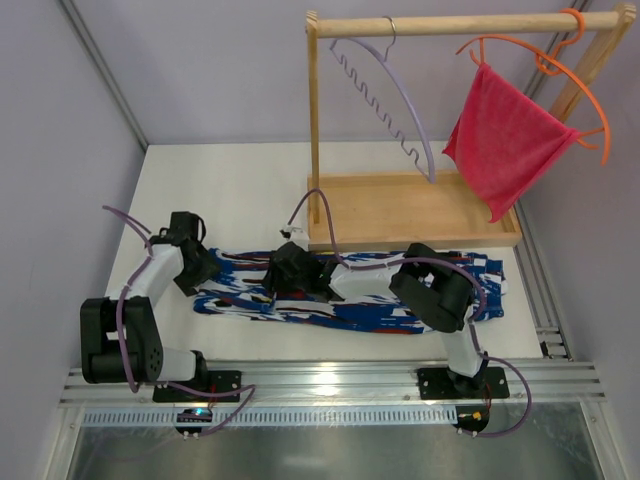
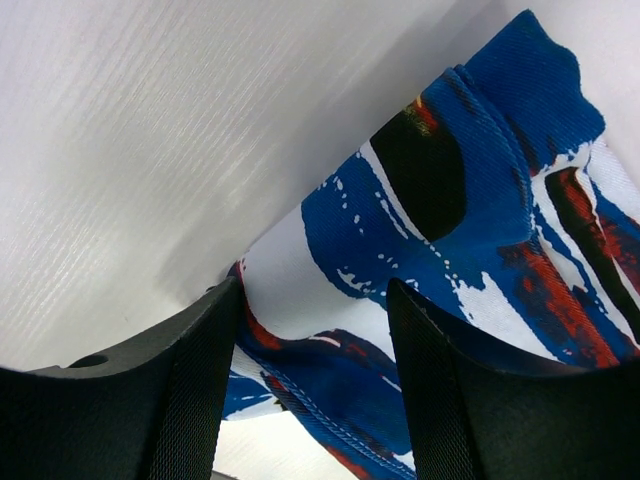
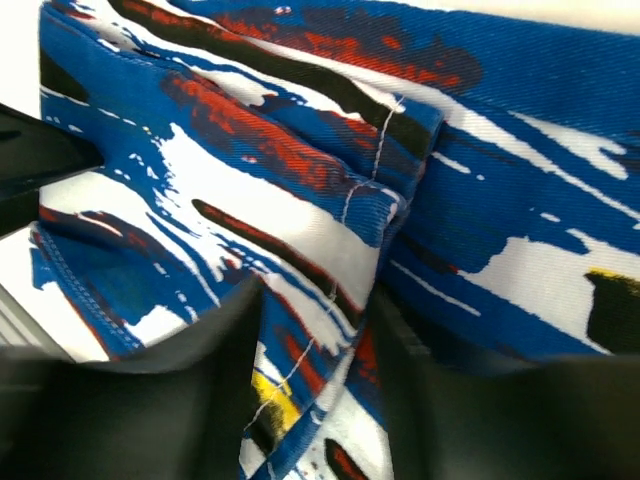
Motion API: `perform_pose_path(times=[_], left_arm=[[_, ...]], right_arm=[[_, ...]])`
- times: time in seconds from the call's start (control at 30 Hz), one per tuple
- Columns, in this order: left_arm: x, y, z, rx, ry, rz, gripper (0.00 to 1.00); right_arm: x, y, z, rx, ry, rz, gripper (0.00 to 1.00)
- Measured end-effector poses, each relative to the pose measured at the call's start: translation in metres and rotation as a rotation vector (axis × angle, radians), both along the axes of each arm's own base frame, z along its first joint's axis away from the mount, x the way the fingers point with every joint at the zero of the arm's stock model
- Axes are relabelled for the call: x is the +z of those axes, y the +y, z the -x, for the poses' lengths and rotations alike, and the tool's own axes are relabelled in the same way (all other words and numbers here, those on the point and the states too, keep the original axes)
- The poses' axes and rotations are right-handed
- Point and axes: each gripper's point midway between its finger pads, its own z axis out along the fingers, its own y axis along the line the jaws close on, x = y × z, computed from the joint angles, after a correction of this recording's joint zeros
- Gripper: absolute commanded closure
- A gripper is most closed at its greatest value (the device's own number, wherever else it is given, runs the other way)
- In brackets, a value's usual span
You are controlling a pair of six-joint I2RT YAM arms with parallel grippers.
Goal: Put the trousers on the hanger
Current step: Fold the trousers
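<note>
Trousers (image 1: 350, 292) flat on bench (image 1: 235, 190), left fingers (image 2: 150, 400) wide over one end, right fingers (image 3: 180, 390) astride a fold, grip unclear, lavender hanger (image 1: 400, 95) on rail (image 1: 450, 23)

Robot lab cell: plain pale lavender walls (image 1: 220, 70), aluminium rail (image 1: 330, 378), white table (image 1: 230, 190), wooden rack (image 1: 450, 24).

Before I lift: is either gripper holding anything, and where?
Cannot be told: the trousers sit inside the left gripper at their left end and inside the right gripper about a quarter of the way along from that end, neither visibly clamped.
</note>
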Motion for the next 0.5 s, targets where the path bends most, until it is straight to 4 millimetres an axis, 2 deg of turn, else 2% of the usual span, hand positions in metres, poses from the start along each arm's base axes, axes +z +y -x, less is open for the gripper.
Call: perform_pose_path(times=[0.03, 0.07, 0.13, 0.23, 0.33, 0.43, 0.5], left_arm=[[0.000, 0.000, 0.000, 0.001, 0.001, 0.001, 0.39], [0.000, 0.000, 0.000, 0.001, 0.001, 0.004, 0.39], [0.000, 0.000, 0.000, -0.002, 0.001, 0.004, 0.36], [0.011, 0.000, -0.004, -0.011, -0.016, 0.003, 0.33], [0.039, -0.001, -0.021, -0.034, -0.092, 0.000, 0.32], [0.066, -0.004, -0.038, -0.070, -0.183, 0.012, 0.29], [0.073, -0.009, -0.039, -0.101, -0.212, 0.030, 0.27]], right_arm=[[-0.001, 0.000, -0.001, 0.000, -0.001, 0.002, 0.67], [-0.002, 0.000, -0.001, 0.001, -0.003, 0.007, 0.82], [-0.005, -0.002, -0.001, 0.009, -0.012, 0.025, 0.96], [-0.003, -0.004, 0.000, 0.021, -0.029, 0.043, 0.96], [0.003, -0.015, 0.005, 0.034, -0.039, 0.102, 0.96], [0.024, -0.033, 0.011, 0.045, -0.048, 0.151, 0.96], [0.046, -0.048, 0.013, 0.048, -0.067, 0.153, 0.96]])
